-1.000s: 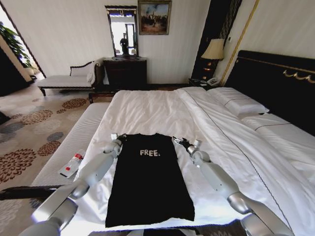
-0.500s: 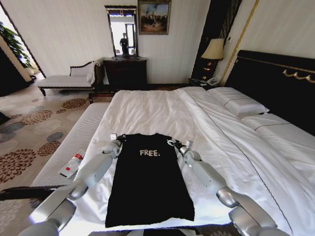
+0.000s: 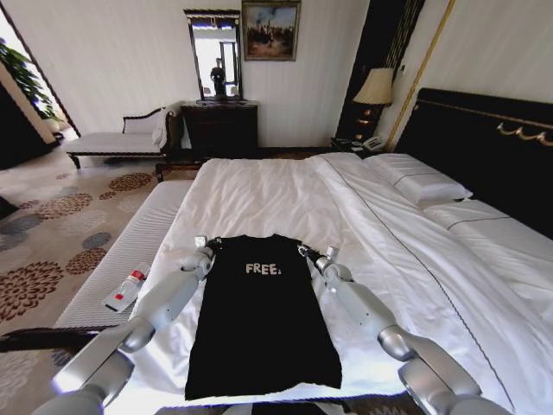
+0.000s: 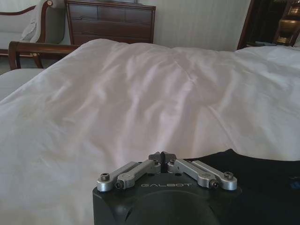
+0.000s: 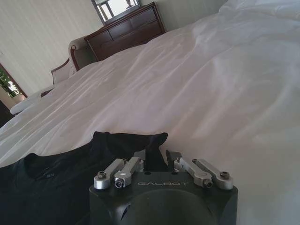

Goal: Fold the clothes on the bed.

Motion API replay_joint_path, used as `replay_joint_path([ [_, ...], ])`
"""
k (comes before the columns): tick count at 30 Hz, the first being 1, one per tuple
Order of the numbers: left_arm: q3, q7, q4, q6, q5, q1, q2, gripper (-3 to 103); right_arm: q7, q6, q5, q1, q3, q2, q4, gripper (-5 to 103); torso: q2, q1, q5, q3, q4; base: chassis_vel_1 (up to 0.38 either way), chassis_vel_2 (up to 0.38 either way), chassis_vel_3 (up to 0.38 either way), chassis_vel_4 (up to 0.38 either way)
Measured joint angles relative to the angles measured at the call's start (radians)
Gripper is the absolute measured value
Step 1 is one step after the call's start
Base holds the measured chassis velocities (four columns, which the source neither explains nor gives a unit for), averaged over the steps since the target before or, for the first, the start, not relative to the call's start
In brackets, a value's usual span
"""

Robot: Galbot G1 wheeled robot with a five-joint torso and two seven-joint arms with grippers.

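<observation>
White sheets cover the bed [image 3: 259, 194] that fills this hotel room, its dark headboard [image 3: 484, 147] off at 2 o'clock from where the robot stands.

On the near part of the bed lies the shirt [image 3: 259, 320], black, spread flat, collar pointing to 12 o'clock and hem toward 6. Small white lettering reading "FREE" [image 3: 263, 269] sits on the chest.

At the shirt's 11 o'clock corner is the left gripper [image 3: 210, 245], low on the sheet at the shoulder edge. From its wrist camera the left gripper [image 4: 161, 156] has its fingertips [image 4: 155, 156] pressed together, closed, right where black fabric [image 4: 262, 183] meets the white sheet; I cannot tell whether any cloth is pinched between them.

At the 1 o'clock corner is the right gripper [image 3: 303, 252], at the other shoulder. Seen from its wrist, the right gripper [image 5: 157, 157] has a gap between its fingertips [image 5: 139, 155], so it stands open, with the folded shoulder of the shirt [image 5: 112, 145] just ahead of it.

Farther out, at 9 o'clock from the shirt, a small bottle [image 3: 127, 288] lies on the striped bench [image 3: 130, 251]. At 12 o'clock, against the far wall, stand a dresser [image 3: 219, 128] and mirror [image 3: 215, 56]; a lamp [image 3: 375, 87] glows at 1 o'clock.
</observation>
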Motion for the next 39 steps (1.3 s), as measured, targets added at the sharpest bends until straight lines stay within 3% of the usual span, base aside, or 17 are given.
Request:
replay_joint_path([
  [2,0.000,0.000,0.000,0.000,0.000,0.001,0.000,1,-0.001,0.001,-0.001,0.002,-0.002,0.001,-0.003,27,0.000,0.000,0.0001,0.000,0.0000,0.000,0.000,0.000,0.000],
  [3,0.000,0.001,-0.001,0.000,-0.001,0.001,0.001,1,-0.004,0.004,-0.003,0.005,-0.006,0.002,-0.008,16,0.000,0.000,0.0000,0.000,0.0001,0.000,0.000,0.000,0.000],
  [5,0.000,0.001,-0.001,0.000,-0.001,0.001,0.001,1,-0.005,0.004,-0.004,0.007,-0.008,0.003,-0.011,16,0.000,0.000,0.0000,0.000,0.0001,0.000,0.000,0.000,0.000],
  [8,0.003,0.002,0.000,0.000,-0.001,0.000,0.001,1,-0.010,0.010,-0.014,0.015,-0.013,0.006,-0.024,2,0.000,0.000,0.0000,0.000,0.0001,0.000,0.000,0.000,0.000],
  [15,0.006,0.003,0.001,0.000,-0.001,-0.016,0.001,1,-0.007,0.024,-0.037,0.019,-0.023,-0.003,-0.011,1,0.000,0.000,0.0001,0.000,0.0000,0.000,0.000,0.000,0.000],
  [27,0.020,0.002,-0.019,0.004,-0.034,-0.106,0.019,1,0.104,0.069,-0.070,0.064,-0.057,-0.060,0.107,1,0.000,0.000,0.0002,0.000,0.0001,0.000,0.000,0.000,0.000],
  [33,0.086,0.018,0.106,0.003,-0.062,-0.257,-0.015,1,0.159,0.087,-0.068,0.163,-0.076,-0.039,0.074,1,0.000,0.000,0.0001,0.000,0.0000,0.000,0.000,0.000,0.000],
  [39,0.150,0.044,0.249,0.001,-0.101,-0.396,-0.072,1,0.164,0.105,-0.089,0.265,-0.096,-0.015,0.002,1,0.000,0.000,0.0000,0.000,0.0004,0.000,0.000,0.000,0.000],
])
